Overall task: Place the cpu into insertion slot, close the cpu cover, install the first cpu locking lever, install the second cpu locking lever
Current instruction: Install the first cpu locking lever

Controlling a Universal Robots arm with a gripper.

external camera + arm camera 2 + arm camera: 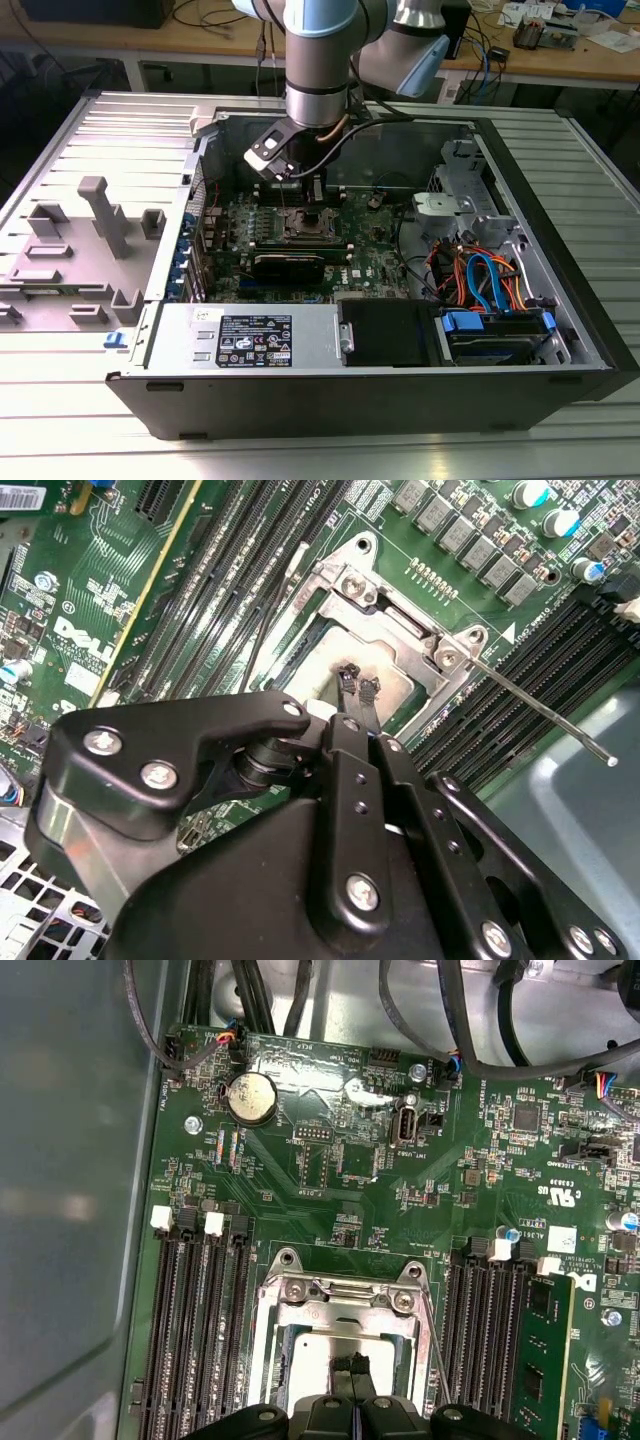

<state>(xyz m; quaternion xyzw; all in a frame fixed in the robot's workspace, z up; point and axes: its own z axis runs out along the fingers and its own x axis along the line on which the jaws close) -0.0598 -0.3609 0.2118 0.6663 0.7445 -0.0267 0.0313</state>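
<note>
A: Why is the arm (318, 60) reaching straight down into the case (330, 400) on the ribbed metal desk (590, 440)?

B: The case lies open on its side, so the green board (330, 1180) faces up. Coming from above gets the arm to the slot (313, 222) between the long black memory slots (200, 1340).

A: And where is the cpu (325, 670)?

B: It sits in the slot, its dull silver top showing through the square window of the cover (335, 1310). That thin stamped steel frame looks folded flat over it.

A: Is it locked down?

B: I'd judge not. One lever (545, 712), a thin bare wire rod, juts out clear of the frame.

A: What about the fingers (349, 680)?

B: Their narrow black tips are pressed together with nothing between them, right over the cpu's top. I can't tell if they touch it.
</note>
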